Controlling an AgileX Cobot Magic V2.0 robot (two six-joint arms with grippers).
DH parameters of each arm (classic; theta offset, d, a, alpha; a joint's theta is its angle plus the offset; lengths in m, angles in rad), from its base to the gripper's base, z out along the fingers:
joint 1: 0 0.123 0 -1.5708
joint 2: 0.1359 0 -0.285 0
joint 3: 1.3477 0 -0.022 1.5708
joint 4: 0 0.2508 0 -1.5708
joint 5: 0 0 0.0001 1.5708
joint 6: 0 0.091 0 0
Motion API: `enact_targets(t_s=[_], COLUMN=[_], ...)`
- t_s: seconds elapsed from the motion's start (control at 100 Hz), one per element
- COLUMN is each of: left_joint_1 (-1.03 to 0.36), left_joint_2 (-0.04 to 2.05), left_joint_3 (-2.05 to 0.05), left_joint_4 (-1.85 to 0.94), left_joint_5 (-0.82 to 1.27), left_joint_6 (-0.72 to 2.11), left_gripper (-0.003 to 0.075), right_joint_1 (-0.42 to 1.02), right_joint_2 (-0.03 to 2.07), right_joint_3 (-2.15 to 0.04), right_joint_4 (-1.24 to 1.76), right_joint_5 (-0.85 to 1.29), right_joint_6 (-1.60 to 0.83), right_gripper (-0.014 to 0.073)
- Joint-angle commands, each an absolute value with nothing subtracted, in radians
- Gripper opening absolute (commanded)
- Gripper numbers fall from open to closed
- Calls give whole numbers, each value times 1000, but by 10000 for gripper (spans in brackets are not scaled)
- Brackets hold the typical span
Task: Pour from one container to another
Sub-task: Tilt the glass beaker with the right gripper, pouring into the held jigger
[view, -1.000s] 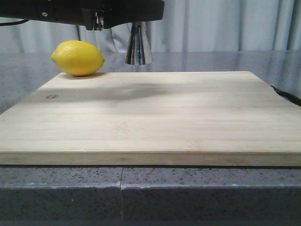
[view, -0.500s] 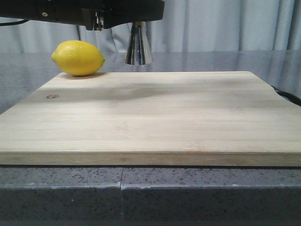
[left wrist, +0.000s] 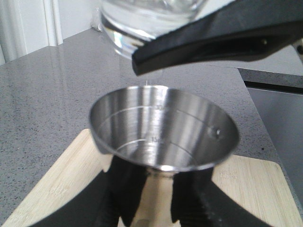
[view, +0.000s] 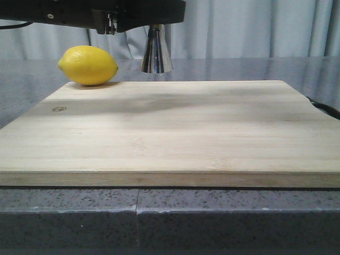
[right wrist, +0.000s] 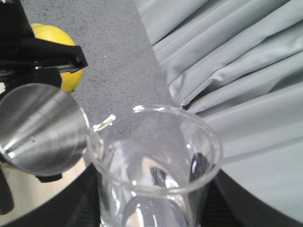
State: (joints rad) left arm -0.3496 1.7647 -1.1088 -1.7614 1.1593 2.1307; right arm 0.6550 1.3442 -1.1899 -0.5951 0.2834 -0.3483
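Observation:
My left gripper (left wrist: 158,195) is shut on the waist of the steel jigger (left wrist: 163,132), holding it upright above the board's far edge. Its open cup shows engraved lines inside; I cannot tell if it holds liquid. In the front view only the jigger's lower cone (view: 155,53) shows, under the black arm. My right gripper (right wrist: 158,210) is shut on the clear glass beaker (right wrist: 156,156). The beaker's spout (right wrist: 104,123) sits close beside the jigger's rim (right wrist: 40,127). From the left wrist, the beaker (left wrist: 147,16) hangs just above the far rim of the jigger, with a right finger (left wrist: 222,35) across it.
A yellow lemon (view: 87,65) lies at the far left corner of the bamboo cutting board (view: 175,133), close to the jigger. The board rests on a grey speckled counter (view: 159,212). Grey curtains (right wrist: 236,71) hang behind.

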Motion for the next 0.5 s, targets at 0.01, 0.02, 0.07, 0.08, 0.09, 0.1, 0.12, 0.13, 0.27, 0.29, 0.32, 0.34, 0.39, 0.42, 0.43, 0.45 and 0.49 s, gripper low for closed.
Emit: enact_targets(t_s=[0.01, 0.02, 0.07, 0.08, 0.09, 0.1, 0.12, 0.13, 0.27, 0.29, 0.32, 0.34, 0.39, 0.42, 0.43, 0.45, 0.49], left_joint_1=[-358, -358, -358, -358, -358, -358, -358, -358, -358, -358, -358, -358, -358, -358, -358, -358, -358], left_joint_2=[1713, 1713, 1713, 1713, 1713, 1713, 1713, 1713, 1713, 1713, 1713, 1713, 1713, 1713, 1713, 1713, 1713], left_joint_3=[-1139, -1139, -1139, -1139, -1139, -1139, -1139, -1139, -1139, -1139, -1139, -1139, -1139, -1139, -1139, -1139, -1139], left_joint_4=[-1850, -1850, -1850, -1850, -1850, -1850, -1850, -1850, -1850, -1850, -1850, -1850, -1850, -1850, -1850, -1850, -1850], left_joint_5=[1257, 1257, 1257, 1257, 1257, 1257, 1257, 1257, 1257, 1257, 1257, 1257, 1257, 1257, 1257, 1257, 1257], left_joint_6=[2121, 2121, 2121, 2121, 2121, 2121, 2121, 2121, 2121, 2121, 2121, 2121, 2121, 2121, 2121, 2121, 2121], left_gripper=[220, 220, 220, 220, 220, 220, 220, 220, 220, 220, 220, 220, 220, 220, 220, 220, 220], right_joint_1=[656, 656, 656, 656, 656, 656, 656, 656, 656, 656, 656, 656, 656, 656, 656, 656, 656], right_joint_2=[1315, 1315, 1315, 1315, 1317, 1317, 1319, 1319, 1344, 1349, 1352, 1355, 1358, 1360, 1360, 1362, 1362], right_joint_3=[-1229, -1229, -1229, -1229, -1229, -1229, -1229, -1229, -1229, -1229, -1229, -1229, -1229, -1229, -1229, -1229, -1229], right_joint_4=[-660, -663, -681, -686, -689, -692, -696, -699, -765, -784, -810, -829, -872, -896, -906, -919, -937], right_joint_5=[188, 186, 179, 176, 176, 176, 173, 171, 162, 162, 155, 150, 146, 144, 144, 144, 141], right_joint_6=[-356, -356, -356, -356, -356, -356, -356, -356, -356, -356, -356, -356, -356, -356, -356, -356, -356], right_gripper=[288, 288, 288, 288, 288, 288, 288, 288, 288, 288, 288, 288, 288, 288, 288, 288, 288])
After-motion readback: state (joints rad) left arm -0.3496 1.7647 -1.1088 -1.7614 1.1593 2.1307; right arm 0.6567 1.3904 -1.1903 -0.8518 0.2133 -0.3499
